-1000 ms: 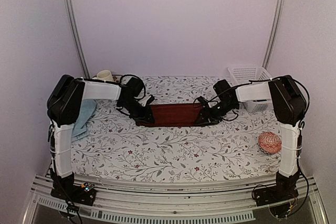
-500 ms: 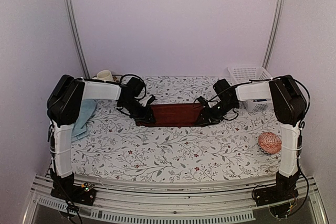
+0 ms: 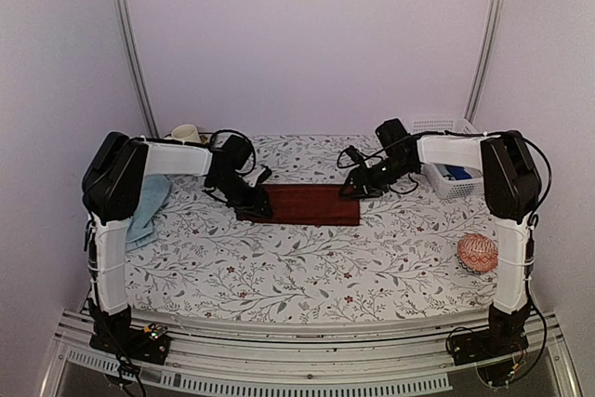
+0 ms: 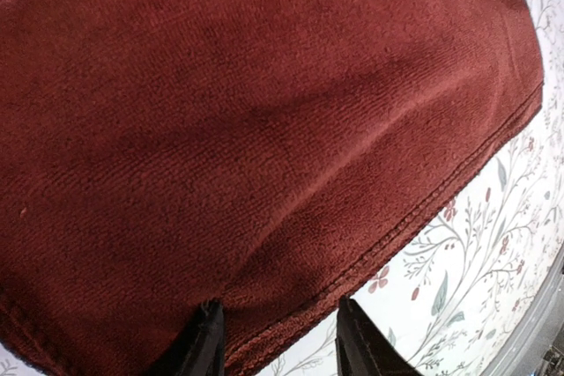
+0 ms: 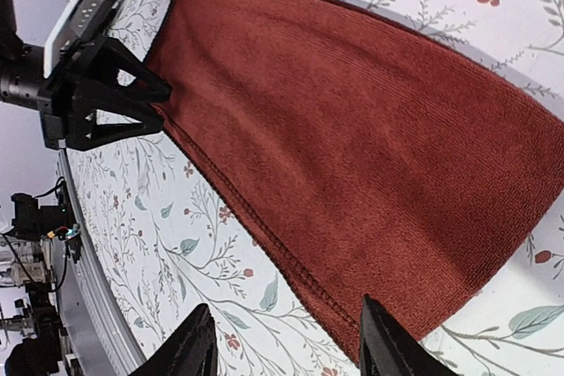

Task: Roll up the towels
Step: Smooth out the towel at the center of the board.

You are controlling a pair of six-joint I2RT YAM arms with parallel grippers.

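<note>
A dark red towel (image 3: 307, 204) lies flat and spread on the flowered tablecloth, mid-table. My left gripper (image 3: 253, 204) is low at its left end. In the left wrist view the towel (image 4: 264, 112) fills the frame and the open gripper (image 4: 278, 345) straddles its stitched near hem. My right gripper (image 3: 351, 187) hovers above the towel's far right corner. In the right wrist view it (image 5: 286, 345) is open and empty over the towel (image 5: 352, 147), with the left gripper (image 5: 97, 85) at the far end. A light blue towel (image 3: 149, 207) lies crumpled at the left edge.
A white basket (image 3: 448, 166) stands at the back right, with something blue inside. A cup (image 3: 186, 133) sits at the back left. A patterned pink ball (image 3: 478, 252) rests near the right arm. The table's front edge (image 3: 307, 318) runs below.
My right gripper has let go of the towel's right end and risen back toward the far side. The towel now lies flat. The left gripper has barely moved.
</note>
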